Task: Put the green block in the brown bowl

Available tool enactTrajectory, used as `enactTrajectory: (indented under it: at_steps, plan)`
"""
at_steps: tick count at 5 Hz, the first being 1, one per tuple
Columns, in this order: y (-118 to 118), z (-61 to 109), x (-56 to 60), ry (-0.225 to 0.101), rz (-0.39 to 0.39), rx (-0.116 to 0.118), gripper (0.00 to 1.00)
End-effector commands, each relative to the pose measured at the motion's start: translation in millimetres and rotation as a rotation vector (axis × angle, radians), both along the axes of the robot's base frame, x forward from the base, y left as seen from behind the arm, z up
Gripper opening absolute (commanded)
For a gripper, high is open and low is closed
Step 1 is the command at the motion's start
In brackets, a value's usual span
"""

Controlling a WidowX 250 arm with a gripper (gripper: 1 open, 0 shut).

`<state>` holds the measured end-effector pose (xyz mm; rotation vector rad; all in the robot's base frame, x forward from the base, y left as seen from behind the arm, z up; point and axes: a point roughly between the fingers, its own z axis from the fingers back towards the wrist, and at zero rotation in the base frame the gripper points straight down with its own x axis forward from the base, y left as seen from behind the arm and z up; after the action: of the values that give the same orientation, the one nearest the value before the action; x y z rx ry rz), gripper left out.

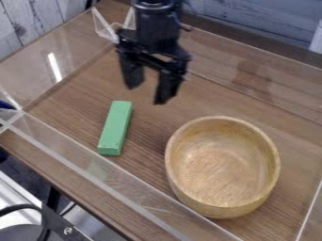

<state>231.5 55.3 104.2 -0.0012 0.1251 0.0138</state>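
Observation:
The green block (pixel 116 128) lies flat on the wooden table, left of centre, its long side running toward the camera. To its right sits the brown bowl (pixel 224 165), round, light wood, with nothing inside. My gripper (pixel 147 85) hangs pointing down just above and behind the block's far end, a little to its right. Its two black fingers (pixel 165 88) stand apart with nothing between them.
Clear acrylic walls (pixel 88 174) fence the table on the near, left and far sides. A small clear triangular stand (pixel 115 25) sits at the back left corner.

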Motion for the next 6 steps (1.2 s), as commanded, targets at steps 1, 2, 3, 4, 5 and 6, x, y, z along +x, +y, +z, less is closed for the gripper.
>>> enactTrajectory:
  at_steps: [1,2,3,4,5,6]
  plan:
    - [16.8,8.5,-5.7,-0.059,-0.006,0.025,1.0]
    - [25.1,1.4,-15.0,-0.048,0.005,0.033,1.0]
    - [29.1,-7.1,-22.1,-0.039,0.019,0.033,1.0]
    - [30.8,-14.5,-24.3,-0.031,0.03,0.033,1.0]
    - [30.5,-19.7,-24.7,-0.026,0.035,0.031,1.0]
    - [30.0,-24.5,-24.9,-0.02,0.04,0.028,1.0]
